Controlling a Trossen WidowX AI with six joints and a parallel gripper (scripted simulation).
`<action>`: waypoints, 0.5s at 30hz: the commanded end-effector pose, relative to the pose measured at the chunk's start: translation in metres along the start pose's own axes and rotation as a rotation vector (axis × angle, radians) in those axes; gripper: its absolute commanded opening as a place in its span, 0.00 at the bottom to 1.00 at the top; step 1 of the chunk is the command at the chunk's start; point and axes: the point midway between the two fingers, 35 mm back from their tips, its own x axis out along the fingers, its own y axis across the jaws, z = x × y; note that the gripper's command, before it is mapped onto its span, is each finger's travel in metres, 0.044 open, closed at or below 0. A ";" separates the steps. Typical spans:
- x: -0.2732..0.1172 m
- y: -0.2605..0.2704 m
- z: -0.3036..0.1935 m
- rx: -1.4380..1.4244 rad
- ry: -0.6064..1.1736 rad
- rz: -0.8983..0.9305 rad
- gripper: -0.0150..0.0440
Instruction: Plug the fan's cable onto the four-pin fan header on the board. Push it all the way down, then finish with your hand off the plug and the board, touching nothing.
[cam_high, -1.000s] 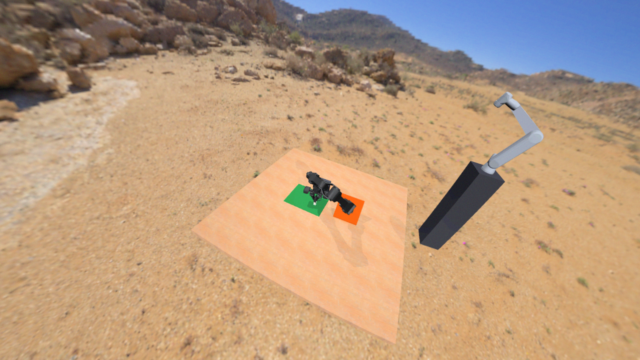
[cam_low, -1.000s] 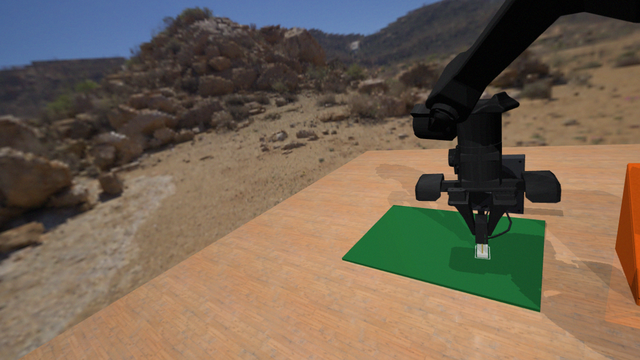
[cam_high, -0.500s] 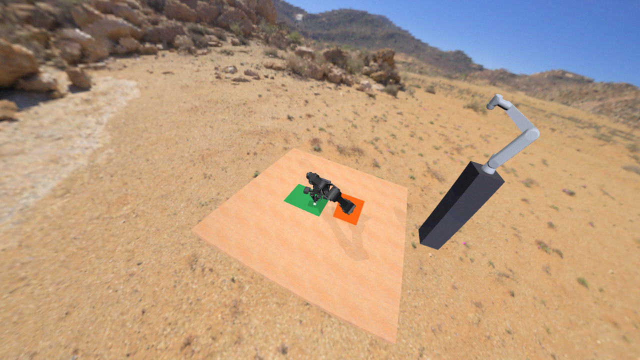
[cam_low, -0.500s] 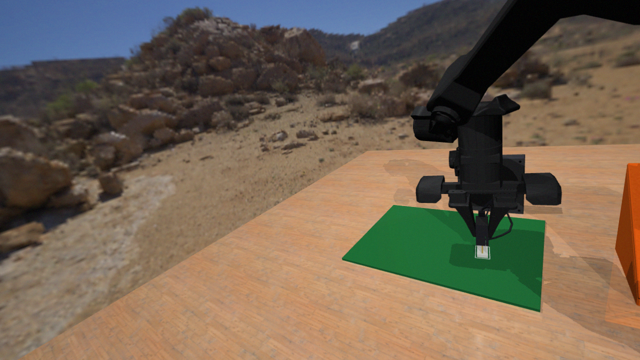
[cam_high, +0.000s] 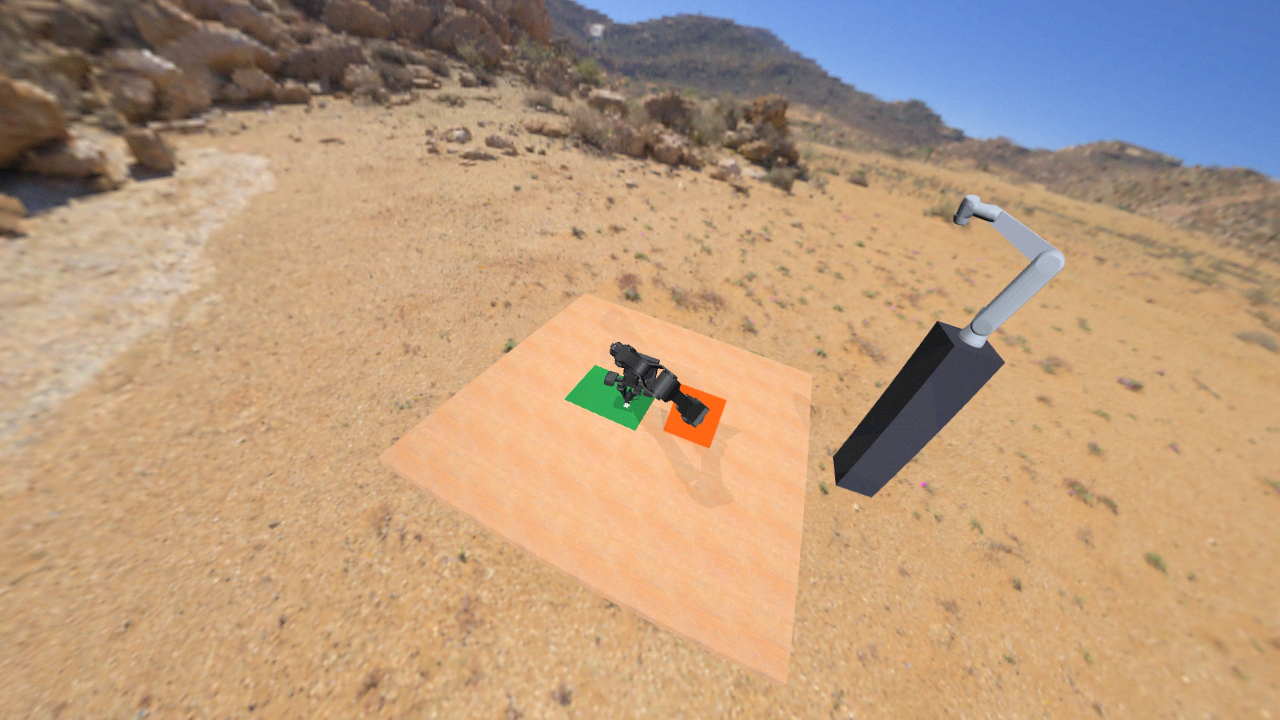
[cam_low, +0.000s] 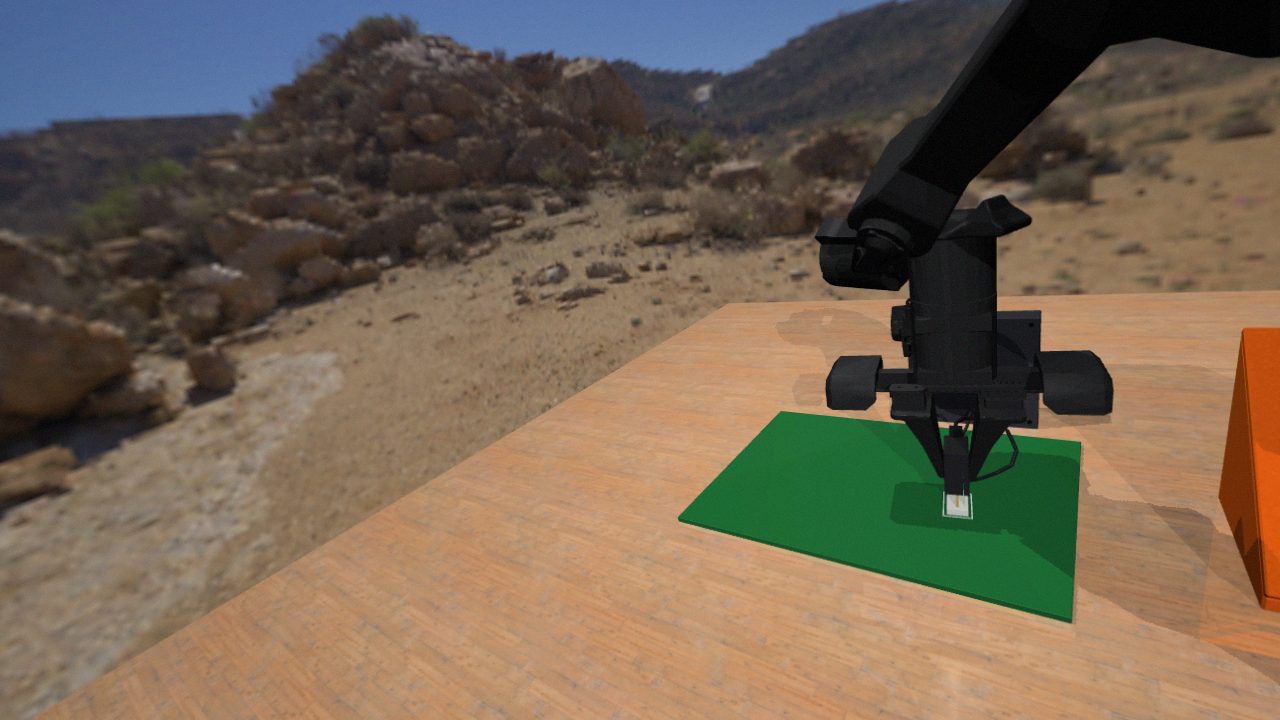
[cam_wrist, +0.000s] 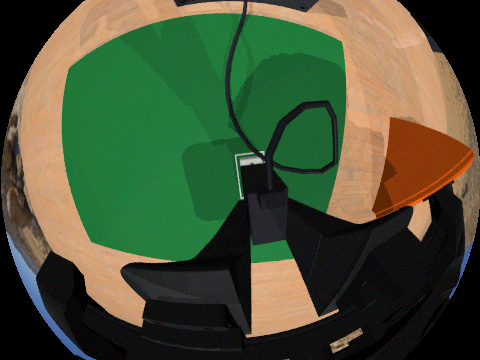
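Note:
A black plug (cam_low: 955, 463) (cam_wrist: 269, 217) stands upright between my fingertips. My gripper (cam_low: 955, 461) (cam_wrist: 268, 215) is shut on it. The white four-pin header (cam_low: 957, 509) (cam_wrist: 251, 161) sits inside a white outline on the green board (cam_high: 597, 385) (cam_low: 805, 483) (cam_wrist: 125, 150). The plug's lower end is right at the header, and part of the header and a gold pin still show beside and below it. How deep the plug sits is hidden. The black cable (cam_low: 1014, 447) (cam_wrist: 229, 85) loops out from the plug's top.
An orange block (cam_high: 716, 420) (cam_low: 1253, 447) (cam_wrist: 422, 165) stands to the right of the board. A dark block (cam_low: 1029, 335) (cam_wrist: 250, 4) lies behind the board, where the cable leads. A grey arm (cam_high: 1020, 291) on a dark pedestal (cam_high: 913, 411) stands beyond the table (cam_high: 572, 528).

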 end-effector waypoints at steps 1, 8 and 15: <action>0.003 0.000 -0.001 0.003 0.004 0.003 0.25; 0.007 0.000 -0.001 0.003 0.005 0.003 0.25; 0.011 0.000 -0.001 0.003 0.005 0.003 0.25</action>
